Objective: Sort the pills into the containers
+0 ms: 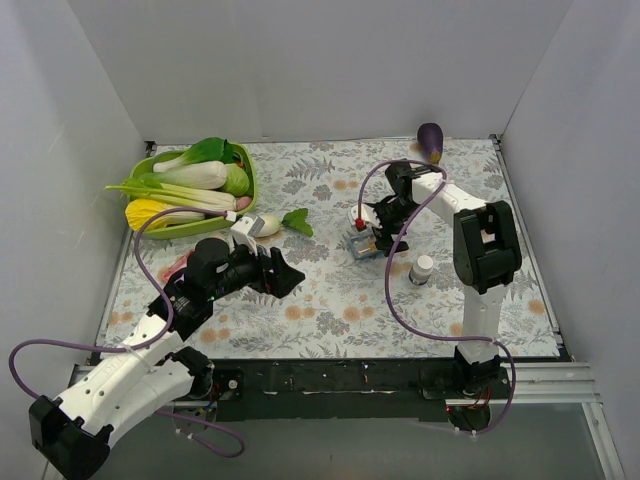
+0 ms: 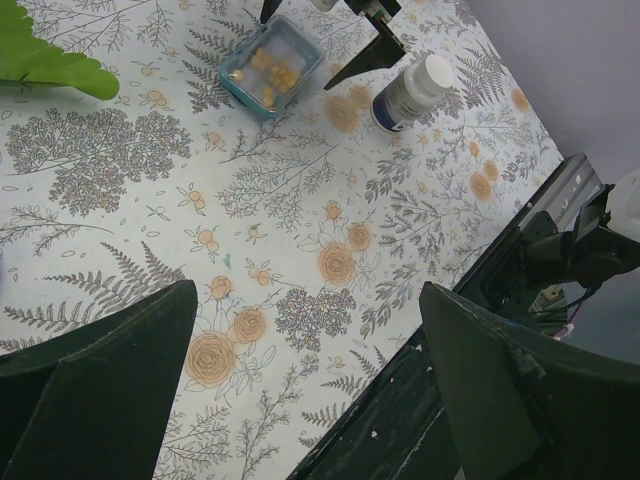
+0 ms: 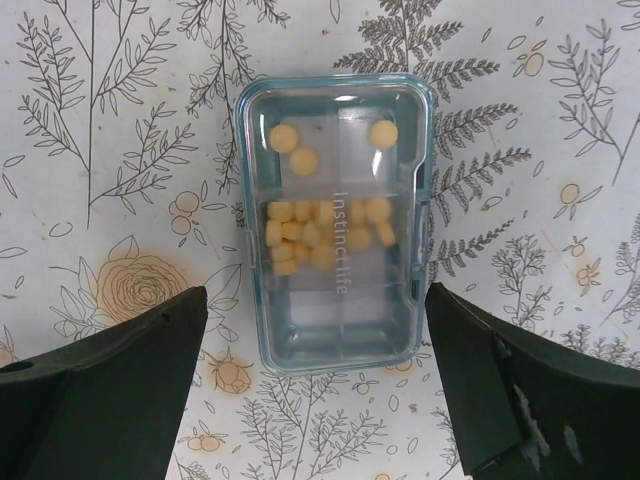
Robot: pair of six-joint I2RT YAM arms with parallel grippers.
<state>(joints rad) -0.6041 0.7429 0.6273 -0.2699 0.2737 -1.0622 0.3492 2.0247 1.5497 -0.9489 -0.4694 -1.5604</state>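
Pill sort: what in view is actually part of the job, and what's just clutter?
Job:
- pills
- blue-rimmed clear tray holding them
- white-capped bottle, probably the pills' source

Lying about:
- green basket with vegetables
- aubergine
- white radish

Robot lab test cell, not a home or kitchen. Plain white panel walls (image 1: 320, 60) box the worktop (image 1: 330, 320) in on three sides. A floral printed cover (image 2: 300, 200) lies over it like a backdrop. Left arm (image 1: 130, 375) and right arm (image 1: 485, 250) are bolted to a black rail (image 1: 330, 378) at the near edge, with purple cables (image 1: 395, 300) looping loose and a bare aluminium frame (image 1: 585, 385) at the corner. Mixed staged props: green basket (image 1: 250, 185) of vegetables (image 1: 195, 175), eggplant (image 1: 431, 140), white-capped bottle (image 1: 422, 268), clear tray (image 3: 335, 335) of pills (image 3: 320, 235).
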